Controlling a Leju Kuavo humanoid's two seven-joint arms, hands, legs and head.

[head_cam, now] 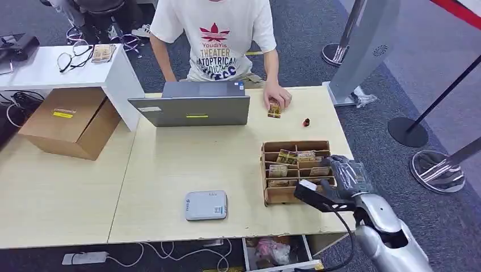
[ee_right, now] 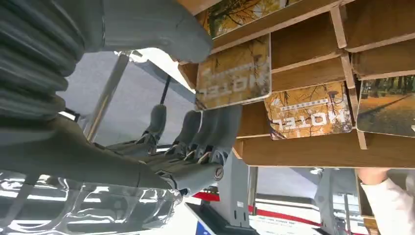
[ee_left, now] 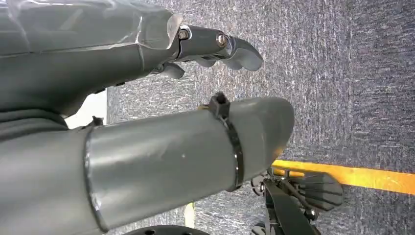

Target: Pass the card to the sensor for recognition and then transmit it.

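Observation:
A brown slotted card box [head_cam: 282,195] stands near the table's front right and holds several "HOTEL" cards. My right hand [head_cam: 347,173] is at the box's right side. In the right wrist view the hand [ee_right: 147,147] pinches one hotel card [ee_right: 235,73] between the thumb above and the fingers [ee_right: 210,127] behind, with the card still at its slot. More cards [ee_right: 308,110] lie in neighbouring slots. The grey-white sensor pad [head_cam: 206,204] lies flat on the table, left of the box. My left hand [ee_left: 147,73] hangs over the carpet with fingers apart, holding nothing.
A person in a white T-shirt stands behind the table, a hand [head_cam: 278,96] resting on a card [head_cam: 274,109]. A grey laptop [head_cam: 190,107] stands at the far edge and a small red object [head_cam: 306,122] lies nearby. A cardboard box [head_cam: 68,122] sits at left.

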